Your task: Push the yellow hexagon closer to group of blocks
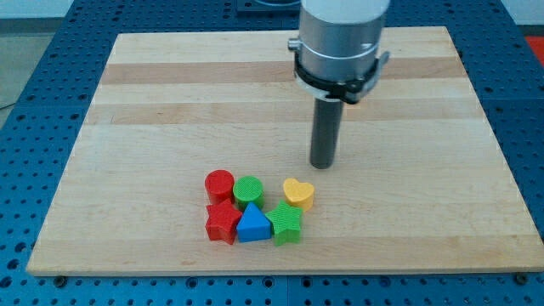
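Observation:
My tip [322,165] rests on the board just above and to the right of a cluster of blocks at the view's bottom centre. The cluster holds a red cylinder [219,184], a green cylinder [248,190], a red star [223,223], a blue triangle [252,225] and a green star [286,224]. A yellow block [298,194], which looks heart-shaped, sits at the cluster's right edge, closest to my tip. No yellow hexagon shows plainly. A small orange-yellow sliver [354,100] peeks out beside the arm's collar, mostly hidden by the arm.
The wooden board [153,102] lies on a blue perforated table [34,51]. The arm's grey body [340,34] covers part of the board's top centre.

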